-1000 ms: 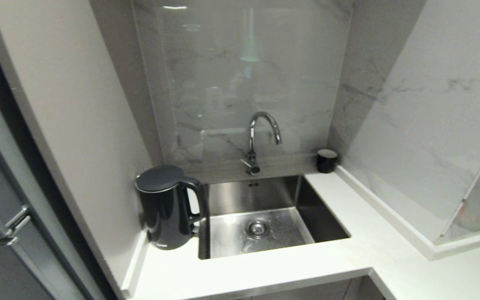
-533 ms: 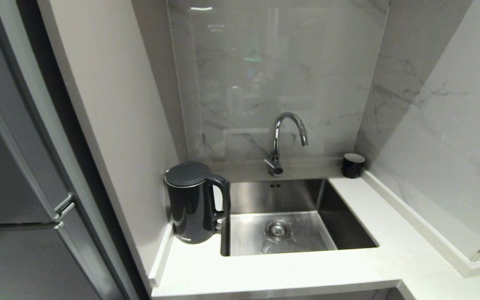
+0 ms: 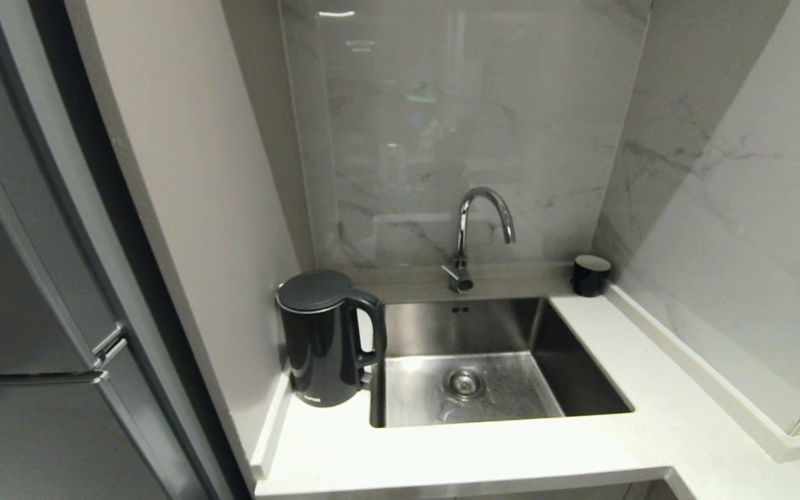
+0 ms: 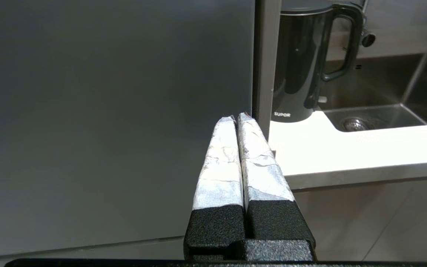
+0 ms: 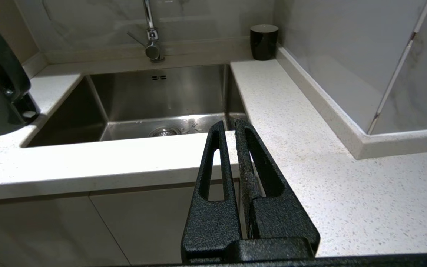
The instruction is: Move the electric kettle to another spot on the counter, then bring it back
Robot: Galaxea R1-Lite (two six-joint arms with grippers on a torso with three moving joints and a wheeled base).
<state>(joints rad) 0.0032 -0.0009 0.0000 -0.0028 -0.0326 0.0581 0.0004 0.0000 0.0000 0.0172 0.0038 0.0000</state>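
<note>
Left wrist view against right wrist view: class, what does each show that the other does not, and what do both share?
Only the left wrist view shows the shut, tape-wrapped left gripper and the grey fridge door. Only the right wrist view shows the shut black right gripper and a small black cup. Both show the glossy black electric kettle, the white speckled counter and the steel sink basin.

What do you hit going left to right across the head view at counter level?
Grey fridge door with steel handle → tall glossy black electric kettle → stainless steel sink basin with the curved chrome tap behind it → small black cup in the back corner → the marble-look side wall.
</note>
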